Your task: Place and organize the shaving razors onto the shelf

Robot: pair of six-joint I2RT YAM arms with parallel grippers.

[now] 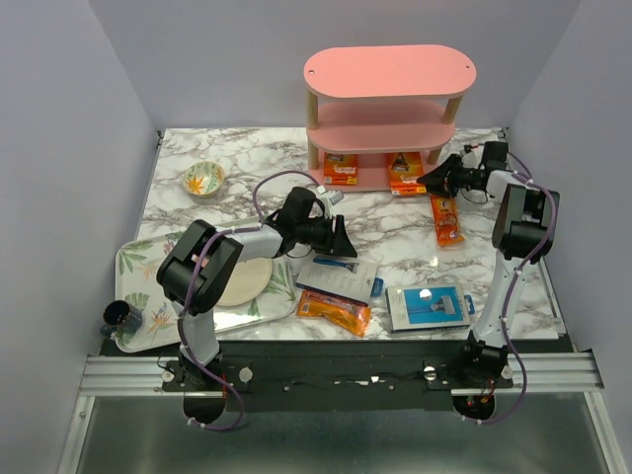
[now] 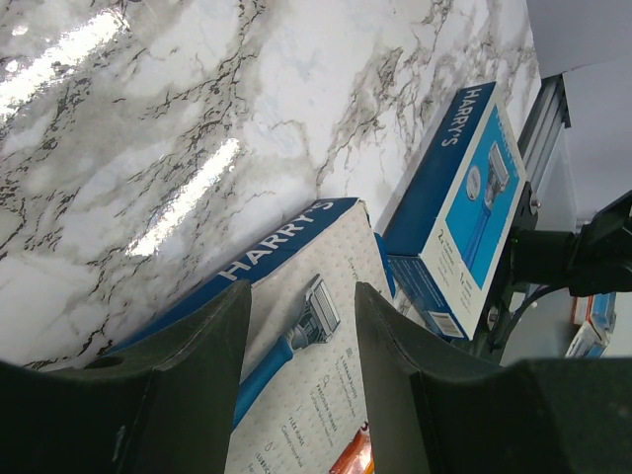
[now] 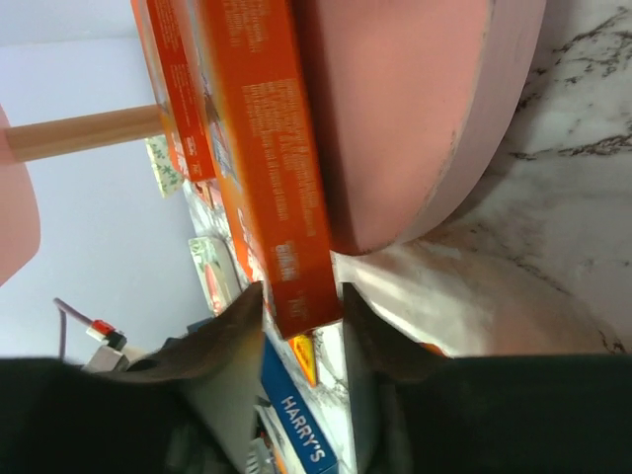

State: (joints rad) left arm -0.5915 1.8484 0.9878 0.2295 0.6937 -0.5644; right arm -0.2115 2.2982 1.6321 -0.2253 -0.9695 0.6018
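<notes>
Top view: the pink shelf [image 1: 390, 71] stands at the upper centre of the marble table [image 1: 237, 158]. Two orange razor packs are on its bottom tier, the left pack [image 1: 341, 169] and the right pack [image 1: 405, 170]. The right gripper [image 1: 432, 181] is seen at the outer end of the right pack. A third orange pack [image 1: 446, 219] lies on the table right of centre. A fourth orange pack [image 1: 334, 312] lies at lower centre, touching a blue Harry's card [image 1: 339, 276]. A second blue card [image 1: 427, 306] lies to its right. The left gripper [image 1: 344, 237] hovers above the first card. A floral tray [image 1: 138, 262] is at lower left.

Left wrist view: the left gripper [image 2: 301, 296] is partly open with nothing between the fingers. The blue Harry's card [image 2: 331, 247] is under it, and the second blue card [image 2: 464, 188] is at the right.

Right wrist view: the right gripper [image 3: 301, 296] straddles the end of the right pack [image 3: 267, 148], which lies on the shelf's bottom board [image 3: 415, 118]. Whether the pack is pinched cannot be told.
</notes>
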